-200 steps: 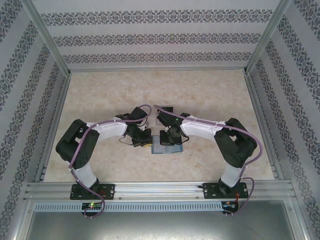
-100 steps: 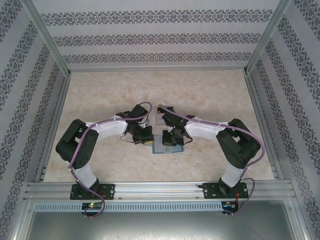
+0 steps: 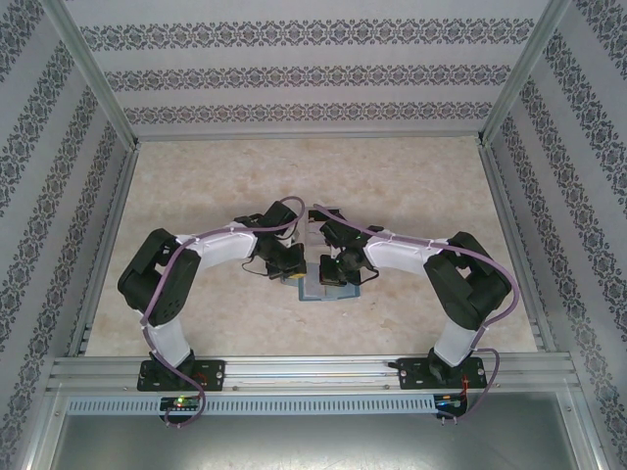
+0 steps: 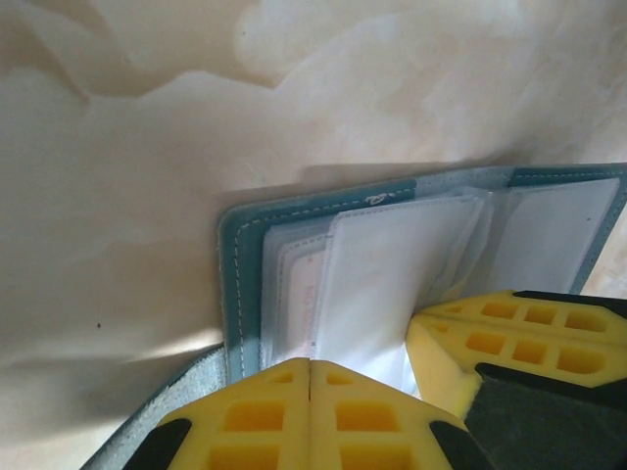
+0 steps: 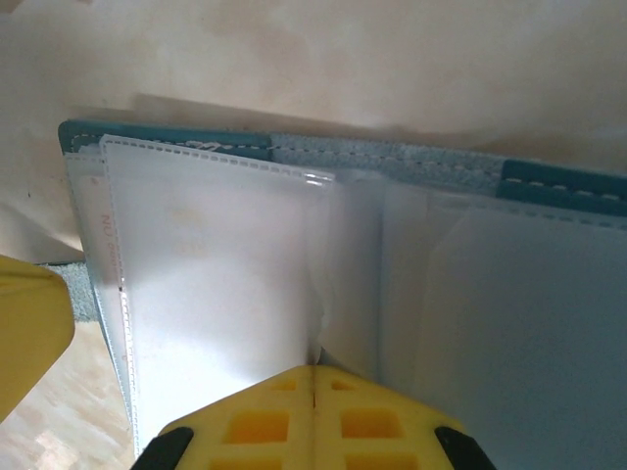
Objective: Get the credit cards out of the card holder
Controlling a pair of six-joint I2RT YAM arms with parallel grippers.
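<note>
The card holder [image 3: 323, 290] lies open on the table between the two arms, its teal edge [image 4: 240, 245] toward my left. Its clear sleeves look mostly empty, but one card [image 4: 299, 294] shows near the stitched border. My left gripper [image 4: 311, 362] is shut, with its tips just above the holder's left edge. My right gripper [image 5: 313, 370] is shut too, its tips at the fold between two sleeve pages [image 5: 216, 264]. Its yellow fingers [image 4: 490, 338] rest on the holder just right of mine. From above, both grippers [image 3: 294, 272] [image 3: 335, 274] meet over the holder.
A small greyish flat thing [image 3: 328, 212] lies on the table just behind the grippers. Patterned walls and aluminium rails [image 3: 304, 367] box in the marbled tabletop [image 3: 196, 186], which has free room to the back and both sides.
The left arm has swung right, bringing its gripper closer over the card holder. The right gripper has shifted slightly and stays on the holder. Both remain shut.
</note>
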